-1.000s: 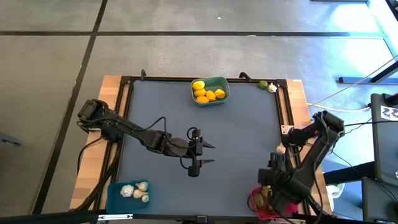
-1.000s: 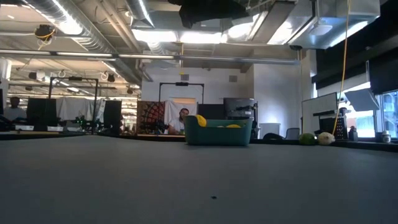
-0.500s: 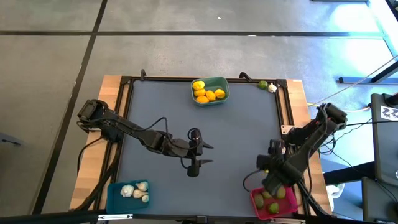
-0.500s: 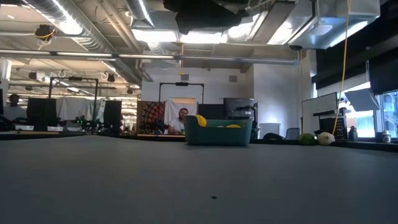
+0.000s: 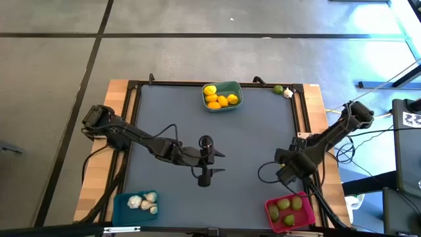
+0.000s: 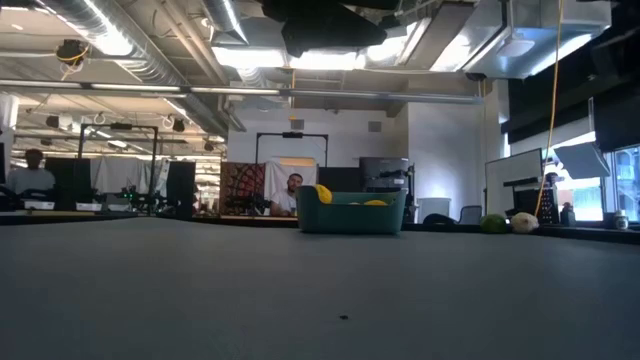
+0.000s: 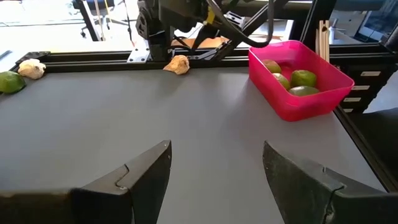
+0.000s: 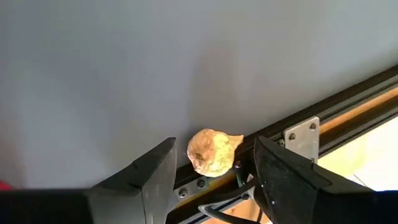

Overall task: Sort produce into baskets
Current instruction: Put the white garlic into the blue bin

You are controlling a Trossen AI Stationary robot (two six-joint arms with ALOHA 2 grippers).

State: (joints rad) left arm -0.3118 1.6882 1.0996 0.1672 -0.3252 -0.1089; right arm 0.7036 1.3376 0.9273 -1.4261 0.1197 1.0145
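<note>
Right gripper [image 5: 284, 172]: mine to work with now; fingers spread and empty, hanging above the mat by its right edge, just up-table from the pink basket [image 5: 290, 222]. I judge it is lining up on a stray garlic bulb.
Garlic bulb by rail [image 8: 211, 152]: lies on the mat against the black frame rail [image 8: 323, 106], framed between my right fingers in the right wrist view. The rail will crowd one finger on the way down.
Pink basket: near right corner, holds limes [image 5: 288, 205]; sorted.
Left gripper [image 5: 209, 163]: parked over mid-table, fingers apart, nothing held; I read it as waiting clear of the right arm's reach.
Blue basket [image 5: 120, 205]: near left corner, holds garlic [image 5: 143, 201]. It is where I would send the bulb, clear across the table; the left arm lies between.
Green basket [image 5: 231, 87]: far edge, centre, holds lemons [image 5: 219, 99]; sorted.
Loose lime [image 5: 278, 89] and loose garlic [image 5: 288, 93]: touching or nearly so, in the far right corner against the frame; not yet sorted.
Room beyond: a person [image 6: 291, 193] sits behind the far edge in the low view, clear of the table.
</note>
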